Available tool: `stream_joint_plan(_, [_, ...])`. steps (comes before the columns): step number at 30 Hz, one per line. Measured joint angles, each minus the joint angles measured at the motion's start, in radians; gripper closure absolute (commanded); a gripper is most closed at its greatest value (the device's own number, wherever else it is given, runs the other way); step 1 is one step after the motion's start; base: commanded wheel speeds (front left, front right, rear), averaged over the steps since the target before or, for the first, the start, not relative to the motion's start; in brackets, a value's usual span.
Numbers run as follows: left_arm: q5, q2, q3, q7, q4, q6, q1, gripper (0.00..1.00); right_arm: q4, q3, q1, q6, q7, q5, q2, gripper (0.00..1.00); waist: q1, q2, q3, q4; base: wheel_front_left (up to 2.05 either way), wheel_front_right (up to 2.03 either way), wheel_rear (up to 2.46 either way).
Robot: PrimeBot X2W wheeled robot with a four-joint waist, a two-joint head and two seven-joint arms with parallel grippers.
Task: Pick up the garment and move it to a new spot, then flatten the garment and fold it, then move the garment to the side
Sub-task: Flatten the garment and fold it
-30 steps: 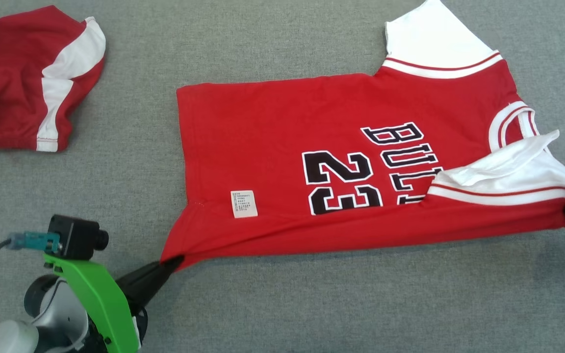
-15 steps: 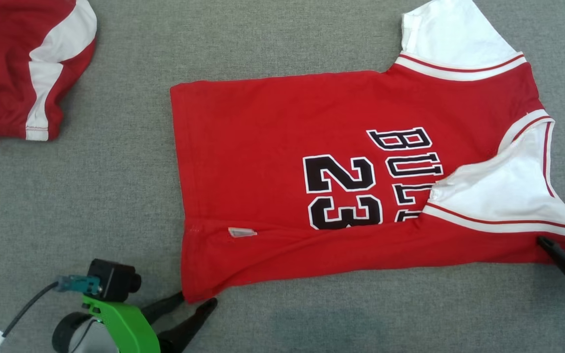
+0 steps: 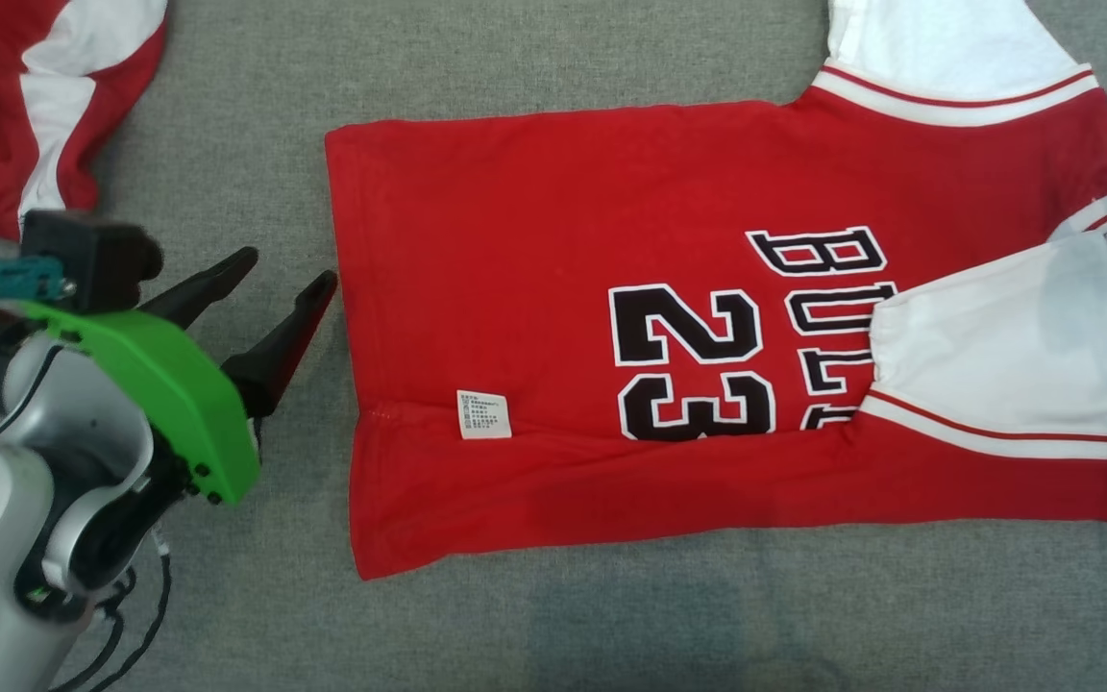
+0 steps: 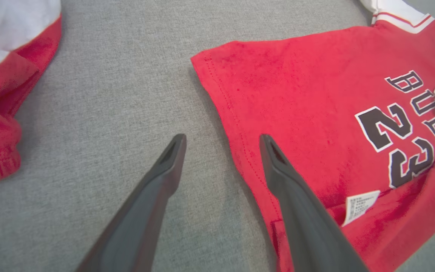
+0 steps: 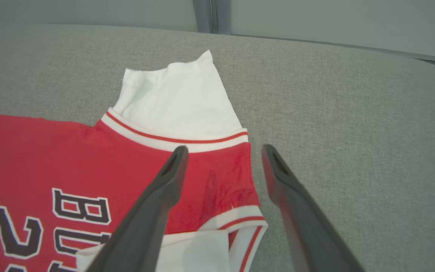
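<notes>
Beyond the left gripper's (image 4: 222, 138) outer finger, well apart from it, lies a second red-and-white garment (image 3: 44, 106), out of the way and likely not part of this fold. The left gripper's 2 fingers stand wide apart with nothing between them. One is over bare grey cloth surface (image 4: 100, 113). The other is just over the hem of the jersey (image 3: 563, 240), a stance that suits taking that hem edge.

The jersey lies flat in front of both grippers, its length running from one to the other. Its near long edge is turned over onto the front, which is why the care label (image 3: 483, 415) shows at the fold line and why the near white sleeve (image 3: 1005, 327) covers part of the lettering beside the 23. I judge 1 lengthwise fold done and the far half open.

The far white sleeve (image 5: 176, 94) spreads out ahead of the right gripper's (image 5: 224, 148) fingertips. Those 2 fingers are also apart and empty, with the shoulder edge between them: 1 over red fabric, 1 over bare surface. That probably lines it up for the matching grasp.
</notes>
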Motion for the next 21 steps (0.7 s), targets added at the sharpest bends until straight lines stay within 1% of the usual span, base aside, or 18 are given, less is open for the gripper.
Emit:
stream_joint_plan(2, [0.026,-0.038,-0.035,0.023,0.055,-0.017,-0.068,0.0,0.061,0.042,-0.079,0.0,-0.006,-0.04,0.007,0.0,0.0,0.0,0.02,0.008,0.0,0.0,0.0])
stream_joint_plan(6, [0.035,-0.118,-0.08,0.051,0.179,-0.055,-0.192,0.0,0.187,0.096,-0.232,0.0,-0.043,-0.103,0.03,0.0,0.0,0.0,0.055,0.033,0.0,0.0,0.0])
stream_joint_plan(9, [0.047,-0.182,-0.106,0.058,0.267,-0.08,-0.277,0.0,0.281,0.103,-0.312,0.0,-0.081,-0.142,0.034,0.0,0.0,0.0,0.072,0.064,0.0,0.0,0.0])
stream_joint_plan(13, [0.036,-0.265,-0.129,0.061,0.352,-0.115,-0.355,0.0,0.376,0.115,-0.391,0.0,-0.103,-0.202,0.027,0.0,0.0001,0.0,0.098,0.104,0.0,0.0,0.0])
stream_joint_plan(17, [0.004,-0.317,-0.145,0.072,0.406,-0.141,-0.396,0.0,0.453,0.126,-0.425,0.0,-0.105,-0.235,0.022,0.0,0.0001,0.0,0.118,0.14,0.0,0.0,0.0])
stream_joint_plan(21, [-0.007,-0.34,-0.159,0.078,0.441,-0.158,-0.427,0.0,0.499,0.132,-0.443,0.0,-0.115,-0.257,0.026,0.0,0.0,0.0,0.141,0.161,0.0,0.0,0.0])
